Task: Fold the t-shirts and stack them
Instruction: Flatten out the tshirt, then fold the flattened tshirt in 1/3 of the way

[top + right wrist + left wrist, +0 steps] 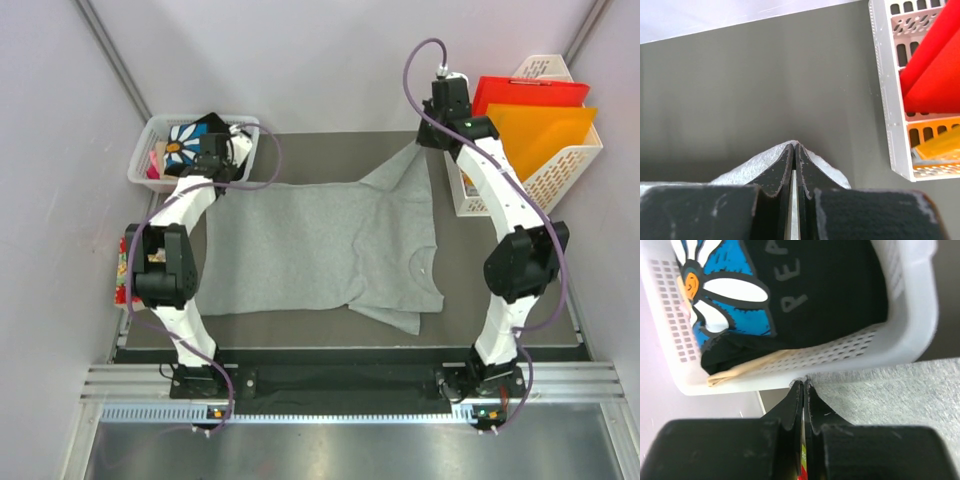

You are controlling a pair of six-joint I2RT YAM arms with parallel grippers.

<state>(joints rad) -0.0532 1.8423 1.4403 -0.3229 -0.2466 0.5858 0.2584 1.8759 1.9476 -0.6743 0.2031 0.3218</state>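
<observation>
The right claw (795,146) is clenched on a peak of grey cloth: the tip of one sleeve of the grey t-shirt (310,245), drawn out toward the far right corner of the table (740,90). The left claw (803,385) is also clamped tight, its tips meeting on what looks like the shirt's hem corner, hard up against the near wall of a white basket (910,315) at the far left corner. From those two holds the grey t-shirt lies open and nearly flat across the middle of the table. Its neck is toward the right edge, its hem toward the left edge, and the other sleeve is crumpled toward the near edge. No fold has been made in it that the pictures show. The black t-shirt (830,290), with a white daisy on blue, sits bundled in the white basket, so it has not yet been laid out. By that judgement the task is at its start: spreading is under way, while both folds and the stacking are left. On the black cloth, three grey letters, one under another, look like "REP"; the rest is cut off. A slotted file basket (885,90) with a red sheet (935,55) stands at the far right corner.
</observation>
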